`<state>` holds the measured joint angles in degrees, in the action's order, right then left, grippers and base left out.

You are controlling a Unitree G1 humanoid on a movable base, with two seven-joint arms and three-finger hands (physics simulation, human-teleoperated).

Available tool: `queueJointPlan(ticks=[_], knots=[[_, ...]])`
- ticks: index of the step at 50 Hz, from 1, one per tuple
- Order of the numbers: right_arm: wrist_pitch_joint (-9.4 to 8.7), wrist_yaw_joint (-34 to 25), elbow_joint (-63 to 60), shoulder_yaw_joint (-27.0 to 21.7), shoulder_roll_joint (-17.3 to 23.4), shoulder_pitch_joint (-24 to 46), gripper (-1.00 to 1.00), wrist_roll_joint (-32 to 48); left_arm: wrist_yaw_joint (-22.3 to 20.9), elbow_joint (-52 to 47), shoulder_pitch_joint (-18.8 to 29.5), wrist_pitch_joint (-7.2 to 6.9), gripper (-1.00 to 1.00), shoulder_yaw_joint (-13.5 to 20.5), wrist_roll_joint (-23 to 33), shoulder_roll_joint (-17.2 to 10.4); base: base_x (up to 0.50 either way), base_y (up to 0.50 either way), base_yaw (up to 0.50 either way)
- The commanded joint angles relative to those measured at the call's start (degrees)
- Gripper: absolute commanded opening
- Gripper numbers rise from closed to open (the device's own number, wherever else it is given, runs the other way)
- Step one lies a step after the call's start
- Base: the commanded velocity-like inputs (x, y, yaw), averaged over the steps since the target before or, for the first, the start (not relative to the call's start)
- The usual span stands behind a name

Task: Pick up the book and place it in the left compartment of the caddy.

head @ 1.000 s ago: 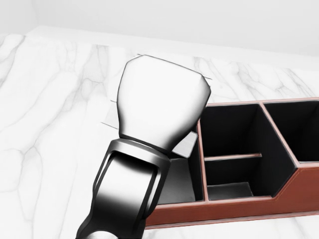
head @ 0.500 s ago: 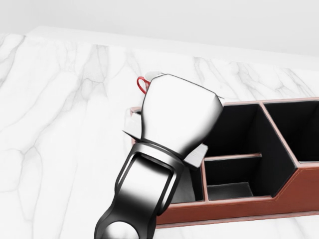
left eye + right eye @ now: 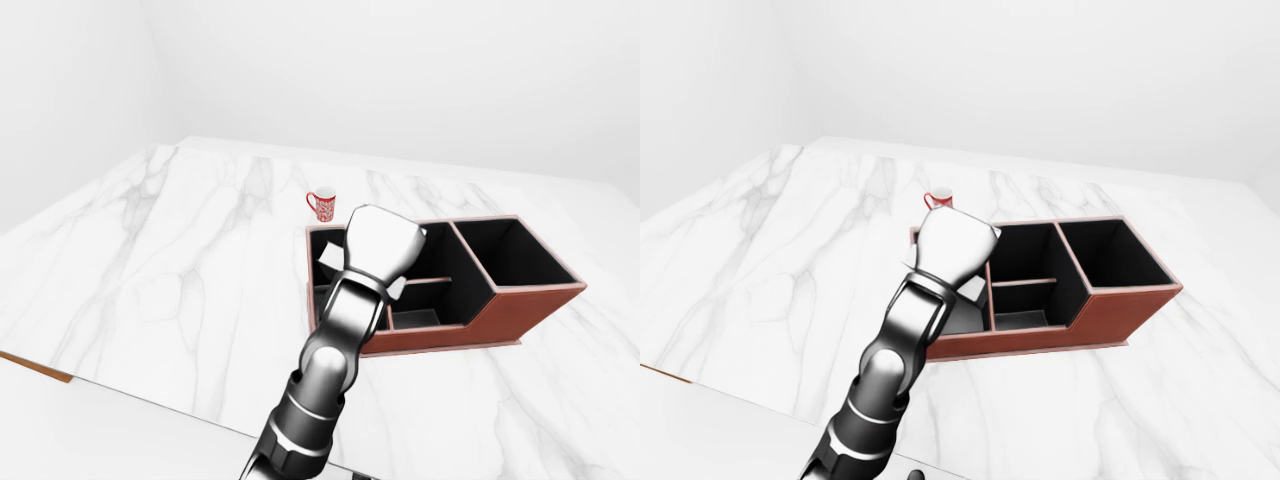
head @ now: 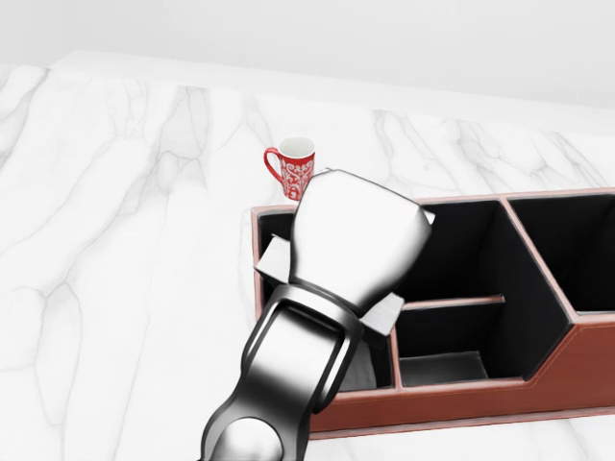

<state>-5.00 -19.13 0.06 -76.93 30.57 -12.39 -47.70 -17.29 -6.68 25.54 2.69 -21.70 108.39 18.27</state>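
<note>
On the marble table (image 4: 96,250), a red mug (image 4: 292,170) is seen just above the left hand (image 4: 357,245), whose grip cannot be told, while white book (image 4: 274,259) corners show beneath it inside the caddy's (image 4: 538,384) left compartment.

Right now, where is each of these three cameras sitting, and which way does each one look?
Left-eye view: on the head, looking down across the marble table at the caddy and mug; the left arm rises from below.
Right-eye view: beside it, nearly the same scene; here the arm hides most of the mug.
Head view: closer, steeper; the left hand fills the middle over the caddy's left compartment.
All three share caddy, mug and arm.
</note>
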Motion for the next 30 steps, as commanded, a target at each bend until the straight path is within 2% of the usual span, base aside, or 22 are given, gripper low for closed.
queueJointPlan(ticks=[1,19,30], knots=[[0.00,0.03,0.08,0.19,-0.01,0.25,1.00,0.23,3.58,3.39,0.08,-1.05,-1.00,0.11,-0.98,-0.42,0.00,0.00,0.00],[0.00,0.01,-0.06,0.23,-0.05,0.10,1.00,0.03,7.05,9.20,0.27,-2.82,-1.00,0.57,-2.56,-1.25,0.00,0.00,0.00],[0.00,-0.06,0.17,0.19,0.04,0.16,1.00,0.13,11.37,17.87,3.03,-4.07,-1.00,1.96,-3.24,-1.48,0.00,0.00,0.00]])
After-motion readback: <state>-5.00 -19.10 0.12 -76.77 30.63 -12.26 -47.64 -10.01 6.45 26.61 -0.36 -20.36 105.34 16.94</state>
